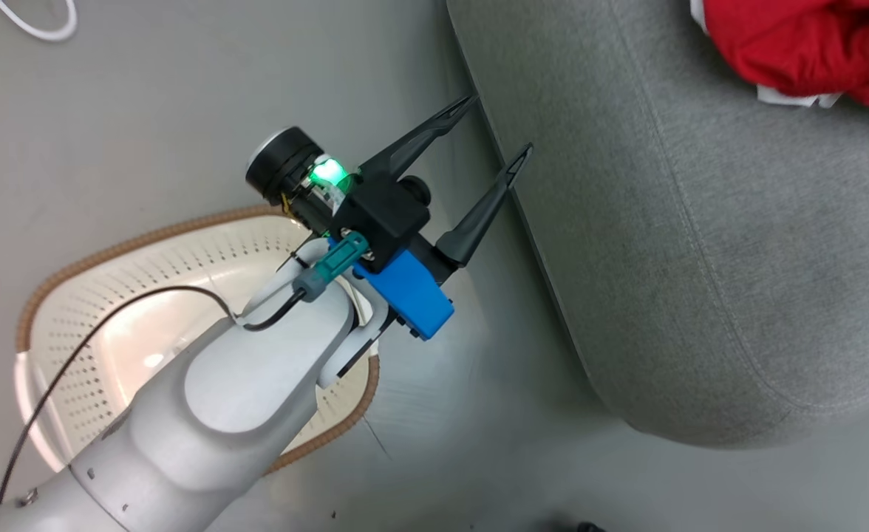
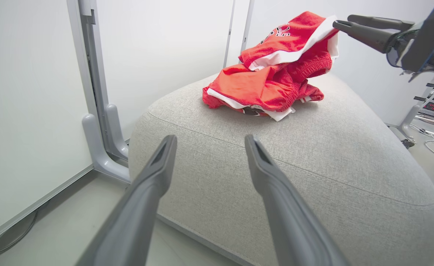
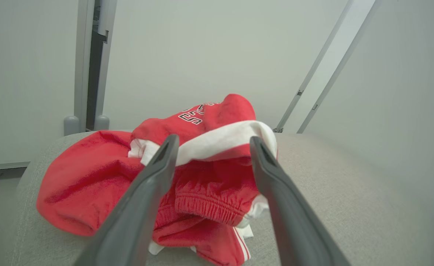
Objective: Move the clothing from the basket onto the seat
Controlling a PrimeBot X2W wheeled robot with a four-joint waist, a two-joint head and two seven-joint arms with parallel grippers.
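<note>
The red clothing (image 2: 272, 81) is lying in a loose, crumpled heap on top of the light grey sofa (image 2: 313, 155), towards the far end of its rounded cushion. Two garments are showing. The upper one is standing up in a peak, with a broad white band along its edge and black-and-white lettering on the red. The lower one is spreading flatter beneath it, showing a gathered elastic waistband and thin white stripes. The cream perforated laundry basket (image 1: 131, 262) with its brown woven-look rim is sitting upright on the floor near the sofa's side, not touching it, its smooth inner bottom facing up.
</note>
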